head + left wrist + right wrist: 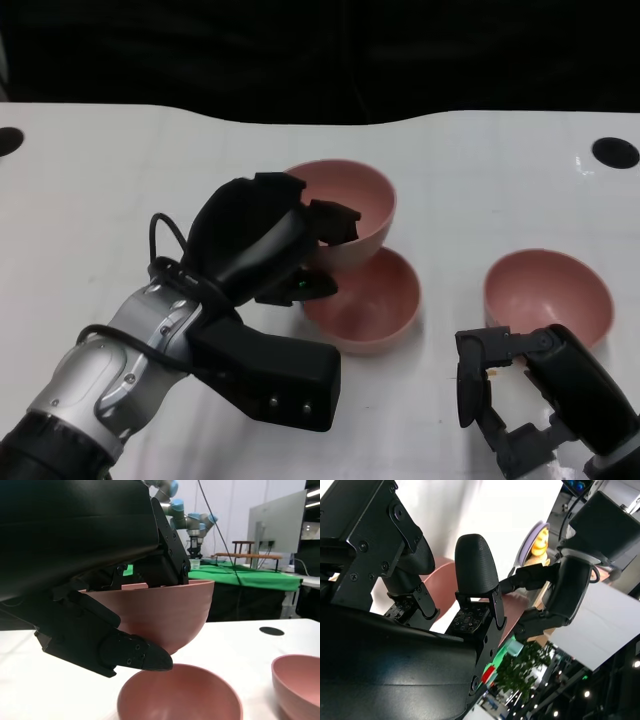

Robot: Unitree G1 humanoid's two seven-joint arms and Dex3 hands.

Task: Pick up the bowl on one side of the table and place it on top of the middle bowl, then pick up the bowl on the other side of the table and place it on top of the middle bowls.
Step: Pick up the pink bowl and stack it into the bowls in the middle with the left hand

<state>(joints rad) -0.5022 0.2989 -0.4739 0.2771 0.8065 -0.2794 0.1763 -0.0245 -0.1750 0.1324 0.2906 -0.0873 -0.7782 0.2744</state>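
My left hand grips a pink bowl by its near rim and holds it lifted and tilted over the middle pink bowl. In the left wrist view the held bowl hangs just above the middle bowl, with fingers under its wall. A third pink bowl stands on the table at the right. My right hand sits just in front of that bowl, fingers closed and holding nothing. A pink bowl wall shows behind them.
The white table has a black round hole at its far right corner and another at the far left. Its far edge borders a dark background. The third bowl also appears in the left wrist view.
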